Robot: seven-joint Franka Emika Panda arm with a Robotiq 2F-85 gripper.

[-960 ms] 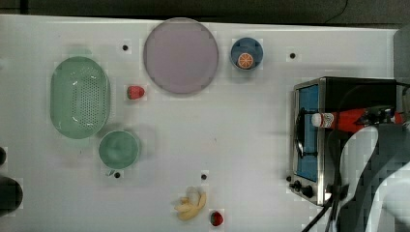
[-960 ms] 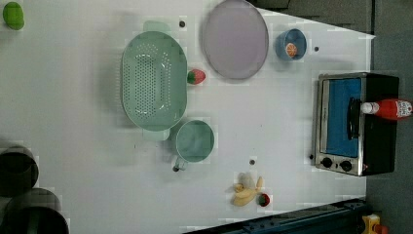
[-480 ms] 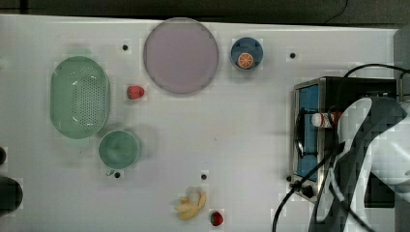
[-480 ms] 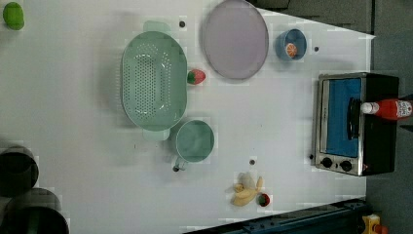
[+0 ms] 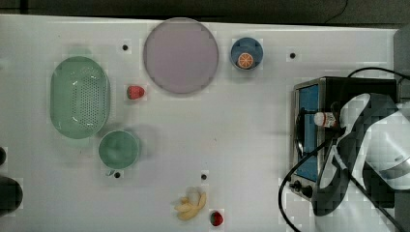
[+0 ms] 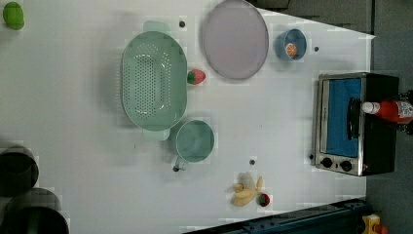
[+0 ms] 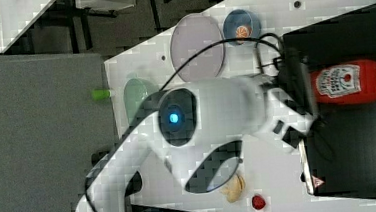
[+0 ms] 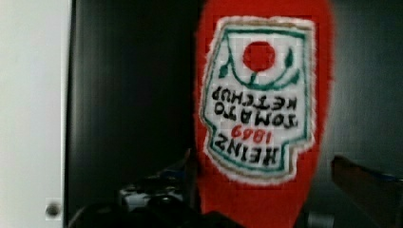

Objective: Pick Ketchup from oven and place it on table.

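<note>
Lying on its side on the roof of the oven (image 6: 363, 122), the ketchup (image 6: 392, 110) points its white cap toward the door side and its red body toward the back; in the right view the bottle (image 7: 349, 82) rests flat on the black top, label up, and in the wrist view the label fills the middle of the bottle (image 8: 260, 95).

I judge it light and soft, a stuffed toy bottle, and the fabric sides would give under a light pinch; the skin looks smooth and likely slippery; being round, it could roll on the flat roof if nudged. The best hold seems to be across the body at the label, where it is widest and close to the balance point, not at the narrow cap end.

The gripper (image 8: 259, 209) sits at the bottle's lower body, one dark finger on each side with the red fabric between them; they stand open and do not press the bottle.

The oven stands at the table's (image 5: 241, 145) right edge in the top view, door facing the middle. Well apart lie a purple plate (image 5: 180, 55) and a blue bowl (image 5: 246, 53) near the far edge, a green colander (image 5: 80, 96) and green cup (image 5: 118, 149) toward the left, two strawberries (image 5: 135, 92), and a banana (image 5: 191, 207) near the near edge.
</note>
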